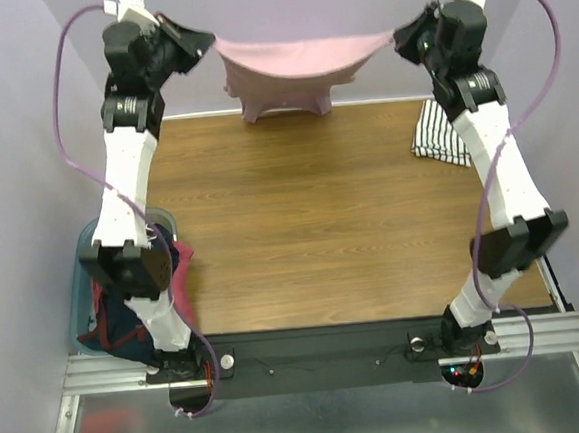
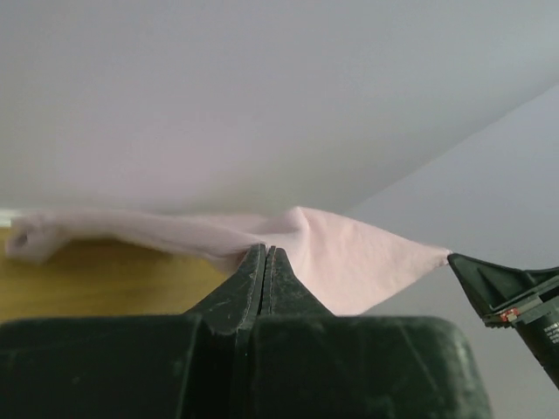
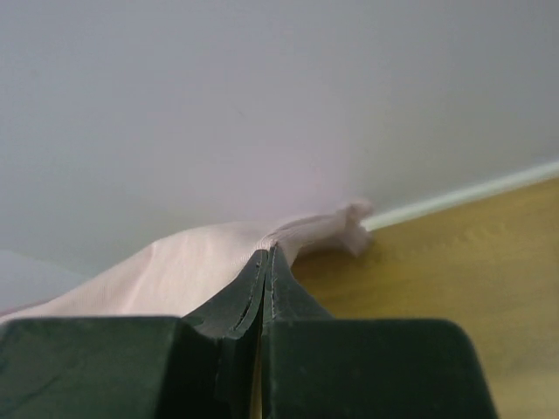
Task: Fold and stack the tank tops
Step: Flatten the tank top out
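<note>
Table, one, wood grain. Tub, one, translucent blue, at 8 o'clock off the table edge, heaped with navy cloth and dark red cloth; piece count unclear. Pink tank top, one, plain dusty pink, stretched in the air at 12 o'clock, middle sagging. Striped tank top, one, white with black stripes, folded, at 2 o'clock on the table. Left gripper and right gripper, jaws pinched tight on the pink top's corners.

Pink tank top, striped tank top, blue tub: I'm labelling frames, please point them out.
pink tank top [image 1: 293, 68]: top external view, middle of the cloth.
striped tank top [image 1: 441, 132]: top external view, its centre.
blue tub [image 1: 80, 308]: top external view, left wall.
</note>
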Tool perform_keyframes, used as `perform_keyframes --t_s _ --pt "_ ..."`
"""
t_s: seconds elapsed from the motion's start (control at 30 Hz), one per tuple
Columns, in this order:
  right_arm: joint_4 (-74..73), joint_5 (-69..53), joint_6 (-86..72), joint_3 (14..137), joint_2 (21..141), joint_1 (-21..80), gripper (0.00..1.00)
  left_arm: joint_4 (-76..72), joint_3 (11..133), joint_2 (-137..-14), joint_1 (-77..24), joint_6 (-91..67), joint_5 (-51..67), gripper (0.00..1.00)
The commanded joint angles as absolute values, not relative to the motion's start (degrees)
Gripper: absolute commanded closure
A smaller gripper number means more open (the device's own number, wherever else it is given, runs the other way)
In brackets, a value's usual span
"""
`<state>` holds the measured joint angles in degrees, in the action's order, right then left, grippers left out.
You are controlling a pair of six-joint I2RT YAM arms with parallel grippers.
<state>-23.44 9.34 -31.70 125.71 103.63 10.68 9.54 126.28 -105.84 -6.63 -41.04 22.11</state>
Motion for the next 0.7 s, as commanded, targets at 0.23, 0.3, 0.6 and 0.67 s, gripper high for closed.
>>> perform_keyframes --t_s 0.23,0.3,0.6,0.67 --pt "-18.37 7.3 -40.78 64.25 74.39 10.46 1.0 0.62 65.7 -73.14 -10.02 -42.45 23.38 1.0" --pt "-18.63 5.28 -41.22 57.16 71.38 10.55 1.0 1.05 57.7 -67.78 -10.72 -43.33 22.68 1.0" --pt "-20.83 -6.23 -48.24 27.97 56.71 10.37 1.0 3.42 25.6 -53.98 -16.69 -48.34 20.31 1.0" --pt "-21.7 -6.77 -49.13 26.55 55.29 10.46 1.0 4.65 24.44 -53.18 -17.75 -48.43 20.04 1.0"
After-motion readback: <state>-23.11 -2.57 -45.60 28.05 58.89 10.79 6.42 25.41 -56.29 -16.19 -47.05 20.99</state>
